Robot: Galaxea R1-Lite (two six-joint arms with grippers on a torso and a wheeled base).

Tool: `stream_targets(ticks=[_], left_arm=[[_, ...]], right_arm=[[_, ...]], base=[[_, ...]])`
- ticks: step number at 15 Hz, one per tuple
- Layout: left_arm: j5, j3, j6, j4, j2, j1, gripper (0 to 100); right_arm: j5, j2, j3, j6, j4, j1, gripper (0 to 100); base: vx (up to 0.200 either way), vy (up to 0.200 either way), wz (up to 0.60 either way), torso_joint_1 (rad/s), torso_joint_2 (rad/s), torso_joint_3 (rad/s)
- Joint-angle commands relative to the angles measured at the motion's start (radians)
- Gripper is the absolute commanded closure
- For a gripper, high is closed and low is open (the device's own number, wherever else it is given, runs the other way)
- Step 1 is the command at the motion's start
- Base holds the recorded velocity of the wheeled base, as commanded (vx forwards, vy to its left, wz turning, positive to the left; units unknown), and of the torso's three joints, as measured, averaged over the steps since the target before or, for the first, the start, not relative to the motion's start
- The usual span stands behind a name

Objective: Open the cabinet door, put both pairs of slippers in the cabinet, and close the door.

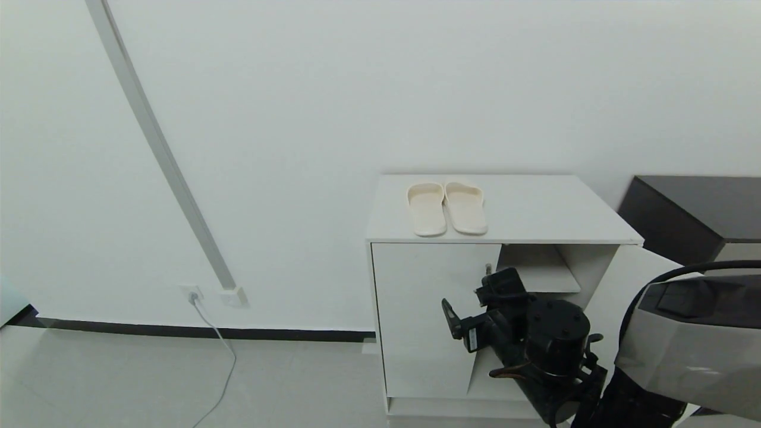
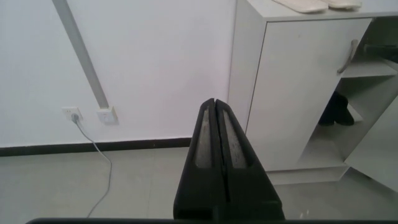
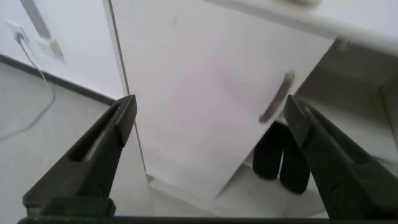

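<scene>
The cabinet (image 1: 434,321) has its right door (image 1: 633,285) open. A dark pair of slippers (image 3: 281,158) sits in its lower compartment, and a cream pair (image 1: 446,207) lies on top. The right hand (image 3: 210,106) is spread wide before the closed left door's handle (image 3: 277,98). The left hand (image 2: 215,106) is pressed closed and empty.

White cabinet (image 1: 428,321) ahead of me, standing on pale tiled floor (image 1: 119,380). On its top surface (image 1: 535,208): cream slippers (image 1: 453,208), side by side, toward left half. Inside, under inner shelf (image 1: 538,273): dark slippers (image 3: 283,158) on lower shelf (image 2: 323,148). Grey cable (image 1: 225,362) trails over floor from wall socket (image 1: 191,293)
</scene>
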Motion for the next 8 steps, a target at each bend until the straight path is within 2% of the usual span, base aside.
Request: stream_targets(ticks=[1,4,6,8], left_arm=[[0.0,0.0,0.0,0.0,0.001,0.0,100],[0.0,0.0,0.003,0.0,0.001,0.0,100],[0.0,0.0,0.003,0.0,0.001,0.0,100],[0.0,0.0,0.003,0.0,0.001,0.0,100]], right_arm=[[-0.003,-0.131,-0.128,0.046,0.265,-0.01,0],[-0.049,-0.266,-0.342,0.25,0.774,0.0,0],[-0.144,-0.259,-0.444,0.331,0.875,0.0,0],[-0.166,-0.24,-0.452,0.339,0.869,-0.001,0]], base=[[0.0,0.0,0.0,0.207,-0.45,-0.251],[0.0,0.0,0.0,0.055,-0.12,-0.06],[0.0,0.0,0.0,0.0,0.0,0.0],[0.0,0.0,0.0,0.0,0.0,0.0]])
